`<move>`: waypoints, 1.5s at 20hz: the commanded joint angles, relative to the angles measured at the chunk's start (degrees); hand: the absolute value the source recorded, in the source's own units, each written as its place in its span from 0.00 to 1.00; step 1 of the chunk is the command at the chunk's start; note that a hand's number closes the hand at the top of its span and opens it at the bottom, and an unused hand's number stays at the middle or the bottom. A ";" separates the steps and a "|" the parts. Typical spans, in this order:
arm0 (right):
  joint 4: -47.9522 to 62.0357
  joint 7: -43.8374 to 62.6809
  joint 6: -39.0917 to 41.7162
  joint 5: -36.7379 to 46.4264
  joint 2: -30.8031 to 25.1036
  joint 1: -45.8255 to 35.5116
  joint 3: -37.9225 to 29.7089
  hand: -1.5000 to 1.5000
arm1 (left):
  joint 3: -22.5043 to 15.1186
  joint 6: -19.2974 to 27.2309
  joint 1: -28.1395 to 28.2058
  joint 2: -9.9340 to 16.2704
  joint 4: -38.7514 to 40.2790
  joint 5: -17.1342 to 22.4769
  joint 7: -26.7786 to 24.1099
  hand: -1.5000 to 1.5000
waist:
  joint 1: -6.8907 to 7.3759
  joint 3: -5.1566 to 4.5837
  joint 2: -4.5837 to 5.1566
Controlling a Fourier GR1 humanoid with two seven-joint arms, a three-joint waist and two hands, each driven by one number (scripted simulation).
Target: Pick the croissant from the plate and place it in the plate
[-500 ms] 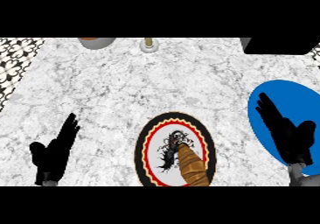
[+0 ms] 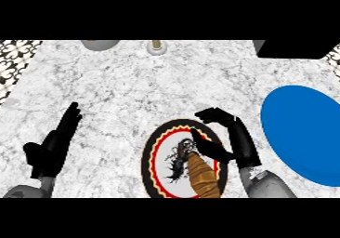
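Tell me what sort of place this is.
Probably a kitchen counter: a marble-patterned countertop, a croissant on a patterned plate beside a blue plate, and patterned tiling at the far left.

The robot's black right hand (image 2: 224, 139) moved off the plain round blue plate (image 2: 303, 135), where it had hovered with straight fingers, and swung left to the red-and-black patterned round plate (image 2: 153, 158). Its fingers curled over that plate's upper right rim, thumb beside the tip of the brown ridged croissant (image 2: 200, 174).
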 commanded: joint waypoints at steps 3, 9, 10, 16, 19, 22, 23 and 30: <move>1.91 -6.51 -20.76 16.04 12.41 7.93 14.16 0.00 | 1.74 -3.04 -0.70 0.56 2.06 0.45 -2.24 0.50 | -1.53 0.37 0.63; -1.94 -0.57 -27.43 31.09 9.58 15.03 20.70 0.00 | 4.05 -5.85 0.28 2.04 1.13 0.14 -2.70 0.50 | -1.81 0.35 0.53; -0.38 -1.14 -28.64 32.36 10.99 15.32 20.02 0.00 | 2.81 -2.30 -1.44 -0.82 1.46 -2.11 -0.44 0.50 | -1.77 0.39 0.64; -14.66 20.03 -15.03 49.08 3.06 20.52 18.62 0.00 | 3.87 -3.77 0.49 -0.66 1.98 -1.41 -1.89 0.50 | -2.33 0.23 0.44; -18.84 27.24 -5.38 51.02 -0.53 21.01 17.15 0.00 | 4.93 -5.01 -0.48 0.75 1.04 -0.71 -0.66 0.50 | -2.17 0.24 0.46; -19.66 35.43 4.45 54.96 0.95 20.70 20.85 0.00 | 4.80 -5.59 0.30 0.69 1.65 -1.32 -2.14 0.50 | -1.76 0.19 0.54; -21.94 38.17 9.01 54.19 0.43 20.08 20.82 0.00 | 3.99 -4.69 0.14 -0.42 2.14 -2.43 -2.89 0.50 | -1.80 0.17 0.61; -26.05 49.05 24.15 49.96 5.37 15.49 17.70 0.00 | 4.58 -4.23 -4.41 -3.90 4.12 -4.19 -0.42 0.50 | -1.57 0.39 0.84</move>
